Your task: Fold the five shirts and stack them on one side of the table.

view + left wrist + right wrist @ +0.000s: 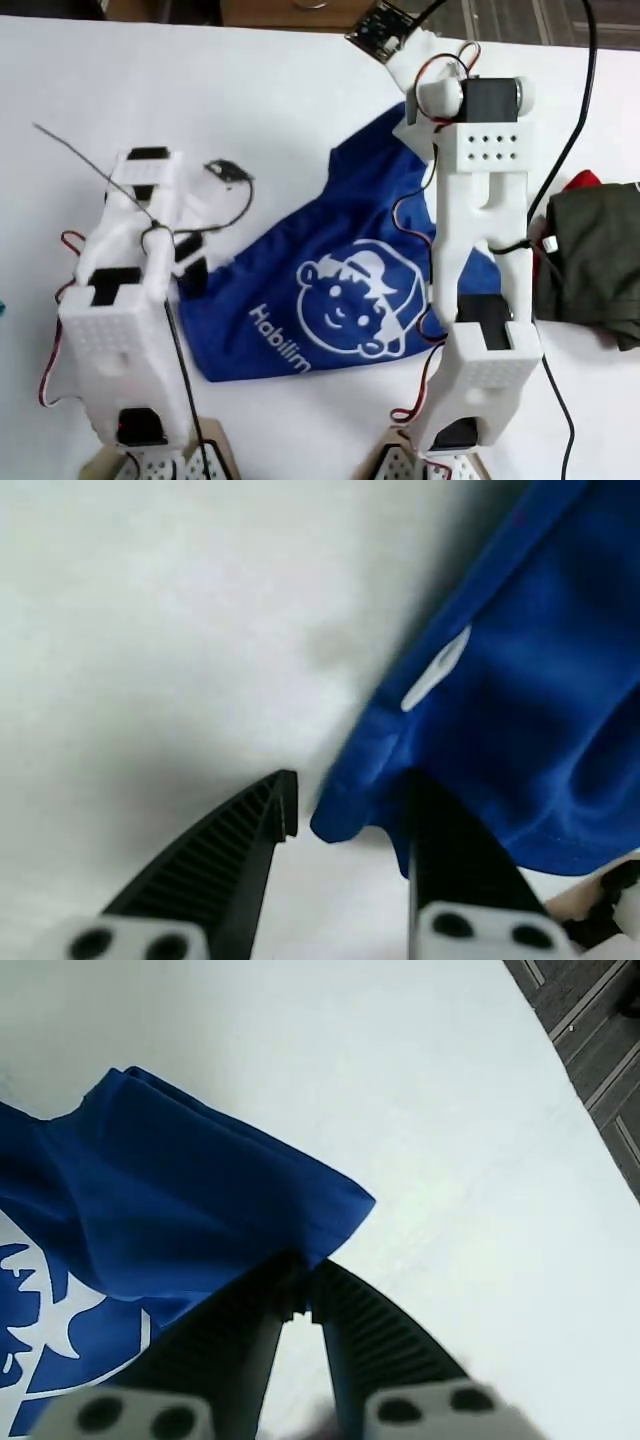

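Observation:
A blue shirt [330, 270] with a white cartoon face lies crumpled in the middle of the white table [250, 80]. My left gripper [350, 800] is open at the shirt's left edge, and a folded corner of the blue shirt [500, 700] sits between its black fingers [265, 825]. My right gripper [303, 1285] is at the shirt's far corner, shut on the hem of the blue shirt [180, 1200]. In the high view the right arm [485, 230] lies over the shirt's right side and hides that part.
A dark olive garment [595, 260] lies bunched at the table's right edge, with a bit of red cloth [582, 181] peeking out behind it. A black cable [570, 140] runs along the right side. Bare white table stretches across the far left.

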Motion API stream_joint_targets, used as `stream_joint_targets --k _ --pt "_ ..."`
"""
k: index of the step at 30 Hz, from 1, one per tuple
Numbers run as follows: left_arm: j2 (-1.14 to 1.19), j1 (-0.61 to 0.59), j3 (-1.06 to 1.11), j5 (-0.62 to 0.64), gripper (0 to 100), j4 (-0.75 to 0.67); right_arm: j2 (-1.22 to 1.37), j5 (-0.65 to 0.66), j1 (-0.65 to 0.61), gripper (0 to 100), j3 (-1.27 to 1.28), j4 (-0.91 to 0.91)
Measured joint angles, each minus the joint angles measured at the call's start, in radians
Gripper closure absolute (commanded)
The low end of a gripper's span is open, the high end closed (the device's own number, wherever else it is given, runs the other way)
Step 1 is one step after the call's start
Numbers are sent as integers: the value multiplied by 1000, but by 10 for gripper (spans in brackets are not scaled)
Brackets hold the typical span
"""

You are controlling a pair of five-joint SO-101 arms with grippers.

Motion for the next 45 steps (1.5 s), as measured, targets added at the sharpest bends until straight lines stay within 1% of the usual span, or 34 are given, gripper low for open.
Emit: stream_joint_targets --k 3,7,8,13,18,24,28,32,36,39,42,45 --pt "0 0 0 0 823 0 0 0 0 978 0 0" --pt "-2 -11 5 -12 971 0 0 0 0 978 0 0" --pt "-3 -12 9 -18 985 0 0 0 0 978 0 0" --pt "-5 -11 20 -29 977 20 0 0 0 978 0 0" --pt "-20 -11 -60 -28 978 69 0 0 0 978 3 -9" --pt "-187 -12 -299 -25 979 232 2 0 0 978 14 -173" --pt "-301 -29 -393 12 979 252 2 0 0 978 -2 -244" --pt "-407 -31 -454 26 979 256 2 -38 0 978 -115 -253" --pt "-532 -34 -520 44 979 256 -3 -84 14 978 -305 -184" --pt "-623 -37 -532 44 979 258 -38 -91 21 978 -417 -89" --pt "-701 -37 -534 44 979 258 -92 -91 20 978 -483 23" --pt "-789 -37 -534 44 979 259 -155 -94 23 978 -514 86"
